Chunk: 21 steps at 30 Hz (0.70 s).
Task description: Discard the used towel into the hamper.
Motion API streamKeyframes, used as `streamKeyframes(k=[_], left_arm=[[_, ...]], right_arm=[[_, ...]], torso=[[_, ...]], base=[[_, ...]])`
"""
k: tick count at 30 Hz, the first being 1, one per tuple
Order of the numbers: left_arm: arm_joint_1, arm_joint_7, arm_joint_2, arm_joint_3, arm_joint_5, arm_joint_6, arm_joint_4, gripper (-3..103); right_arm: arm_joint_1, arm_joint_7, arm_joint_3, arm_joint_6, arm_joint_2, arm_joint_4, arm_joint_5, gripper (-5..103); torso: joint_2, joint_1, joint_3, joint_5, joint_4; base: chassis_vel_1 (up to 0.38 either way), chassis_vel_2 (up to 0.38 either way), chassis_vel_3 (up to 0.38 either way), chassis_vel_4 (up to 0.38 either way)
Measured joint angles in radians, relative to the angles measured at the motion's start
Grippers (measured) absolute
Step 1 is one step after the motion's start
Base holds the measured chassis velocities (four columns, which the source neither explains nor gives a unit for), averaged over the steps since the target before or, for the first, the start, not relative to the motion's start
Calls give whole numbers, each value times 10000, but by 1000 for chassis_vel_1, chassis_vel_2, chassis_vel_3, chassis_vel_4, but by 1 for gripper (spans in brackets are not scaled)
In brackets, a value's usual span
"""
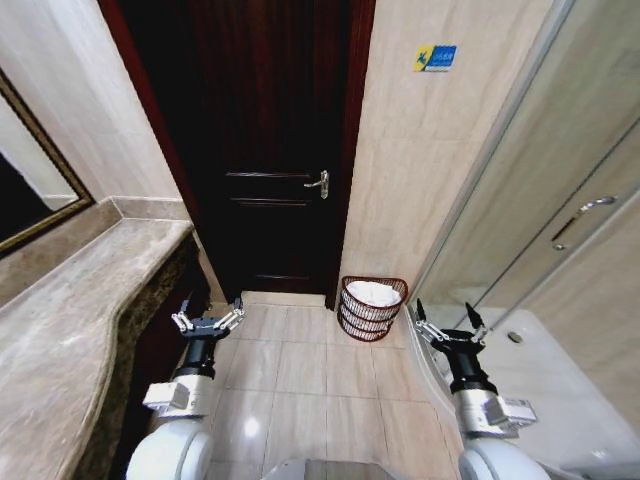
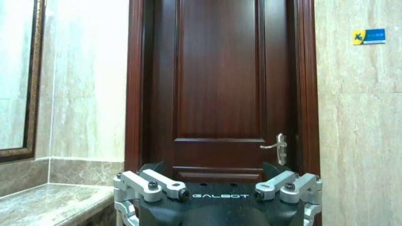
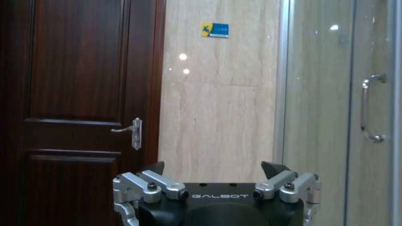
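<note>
1. Head view: the hamper (image 1: 373,308), a small round dark reddish-brown open-weave basket, stands on the tiled floor (image 1: 300,380) against the beige wall, just right of the dark wooden door (image 1: 265,150). A white towel (image 1: 375,292) lies inside it, filling the top. The left pincer (image 1: 208,318) hangs low beside the marble bench (image 1: 70,330), fingers spread wide and holding nothing. The right pincer (image 1: 447,322) hovers near the glass shower partition (image 1: 520,200), right of the hamper and apart from it, also spread wide and empty.

2. Left wrist view: the left pincer (image 2: 219,181) faces the closed door (image 2: 220,84), its fingers apart with nothing between them. The door handle (image 2: 278,147) sits at the door's edge, a blue and yellow sticker (image 2: 368,36) on the wall beside it.

3. Right wrist view: the right pincer (image 3: 219,181) is splayed and empty, pointing at the beige wall (image 3: 220,108) between the door (image 3: 75,94) and the shower's glass door, whose metal handle (image 3: 372,108) shows.
</note>
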Motion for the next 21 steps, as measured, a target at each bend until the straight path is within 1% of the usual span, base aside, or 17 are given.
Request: streamKeyframes(k=[14,18,21], left_arm=[[0,1,-1,0,0,1,0,100],[0,0,0,0,0,0,0,100],[0,1,0,0,0,0,0,100]], right_arm=[[0,0,0,0,0,0,0,100],[0,0,0,0,0,1,0,100],[-1,0,0,0,0,1,0,100]], torso=[[-2,-1,-1,0,0],[-2,-4,-2,-5,-1],[-2,-6,-3,2,-3]], base=[[127,-128,-125,135],[129,-154,-150,136],[151,-143,-144,114]])
